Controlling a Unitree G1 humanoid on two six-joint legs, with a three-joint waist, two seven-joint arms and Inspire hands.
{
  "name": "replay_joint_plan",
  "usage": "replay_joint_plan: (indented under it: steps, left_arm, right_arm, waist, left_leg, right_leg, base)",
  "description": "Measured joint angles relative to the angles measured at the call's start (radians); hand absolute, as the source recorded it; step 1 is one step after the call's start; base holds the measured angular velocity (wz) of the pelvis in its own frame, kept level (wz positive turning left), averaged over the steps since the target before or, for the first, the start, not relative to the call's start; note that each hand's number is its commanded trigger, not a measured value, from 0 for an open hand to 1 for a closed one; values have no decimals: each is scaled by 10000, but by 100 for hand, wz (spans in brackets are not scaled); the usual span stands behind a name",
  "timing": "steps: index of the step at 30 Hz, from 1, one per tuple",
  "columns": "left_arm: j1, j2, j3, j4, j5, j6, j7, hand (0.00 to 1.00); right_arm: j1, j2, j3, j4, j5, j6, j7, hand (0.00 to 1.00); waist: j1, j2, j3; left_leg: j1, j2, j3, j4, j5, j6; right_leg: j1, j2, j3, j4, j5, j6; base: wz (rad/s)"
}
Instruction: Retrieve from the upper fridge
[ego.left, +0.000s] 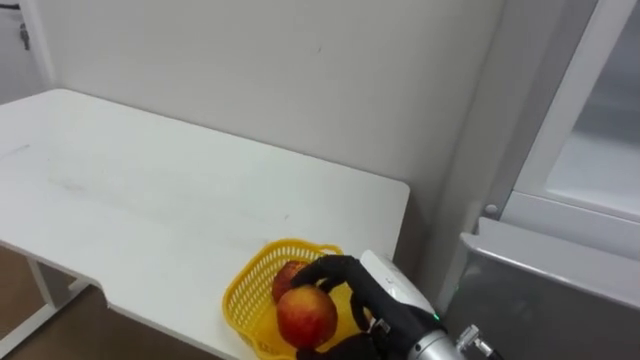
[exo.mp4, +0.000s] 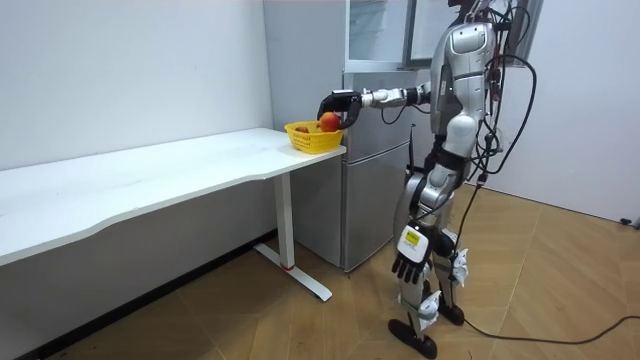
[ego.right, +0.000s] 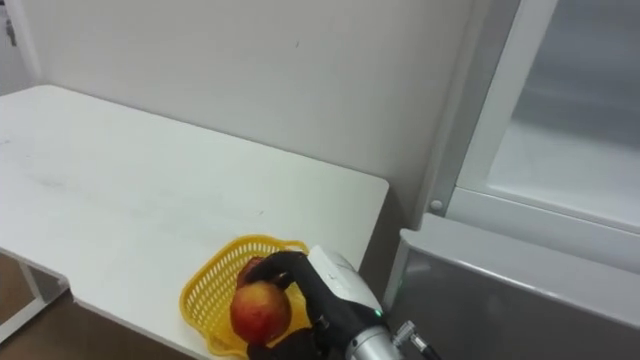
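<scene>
A red and yellow apple (ego.left: 306, 315) is held in my right hand (ego.left: 365, 290), whose fingers curl round it just above a yellow basket (ego.left: 246, 293). The basket stands on the near right corner of the white table (ego.left: 150, 200). A second red fruit (ego.left: 287, 278) lies inside it, partly behind the held apple. In the room view the hand (exo.mp4: 343, 105) and apple (exo.mp4: 329, 122) are over the basket (exo.mp4: 313, 140) at the table's end beside the fridge (exo.mp4: 375, 190). My left hand (exo.mp4: 410, 265) hangs at my side with its fingers relaxed.
The fridge's upper compartment (ego.left: 600, 150) stands open at the right, its white frame close to my arm, above the grey lower unit (ego.left: 540, 290). A pale wall (ego.left: 300, 70) runs behind the table. I stand in front of the fridge on a wooden floor (exo.mp4: 560, 280).
</scene>
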Motion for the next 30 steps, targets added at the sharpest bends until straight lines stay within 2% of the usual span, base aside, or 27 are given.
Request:
replay_joint_plan:
  steps: [9, 11, 12, 13, 18, 25, 30]
  left_arm:
    - [141, 0, 4, -229, 1, 66, 19, 0]
    - [212, -7, 13, -340, 6, 65, 19, 0]
    - [228, -15, 13, -371, 9, 64, 19, 0]
    - [227, -19, 13, -375, 12, 63, 18, 0]
    - [287, -36, 10, -488, 60, 65, 18, 0]
    - [449, -83, 13, -644, 196, 70, 29, 0]
    - [466, -103, 13, -645, 197, 68, 36, 0]
  right_arm:
    - [13, 6, 0, 14, 2, 80, -200, 100]
    - [17, 2, -1, 14, 2, 85, -201, 75]
    - [17, 2, -1, 15, 2, 85, -201, 30]
    - [17, 3, -1, 14, 2, 85, -201, 0]
    - [17, 6, -19, 14, 62, 85, -223, 0]
    - [17, 38, -25, 13, 175, 83, -383, 0]
    - [17, 38, -27, 13, 195, 82, -418, 0]
  waist:
    - [-6, 13, -8]
    - [-9, 15, -8]
    - [-7, 16, -9]
    - [-7, 18, -12]
    - [-18, 59, -24]
    - [-35, 66, -82]
    - [-48, 60, -86]
  left_leg:
    - [-143, -7, -2, 107, -1, -2]
    - [-189, -7, -2, 157, -2, -2]
    - [-217, -9, -3, 175, -2, -3]
    - [-264, -10, -4, 209, -2, -3]
    - [-319, -22, -27, 211, -3, -2]
    - [-296, -19, -19, 214, -1, -3]
    - [-268, -14, -6, 213, -1, -2]
  right_leg:
    - [-73, 1, -30, 14, 0, 0]
    - [-78, 2, -27, 17, 0, 0]
    - [-89, 1, -27, 18, 0, 0]
    - [-106, 2, -26, 17, 0, 0]
    - [-114, -1, -61, 17, 1, -1]
    - [-108, 0, -60, 19, 1, -2]
    - [-110, -1, -51, 17, 2, -2]
  base:
    - [0]
    - [0]
    - [0]
    - [0]
    - [0]
    - [0]
    - [0]
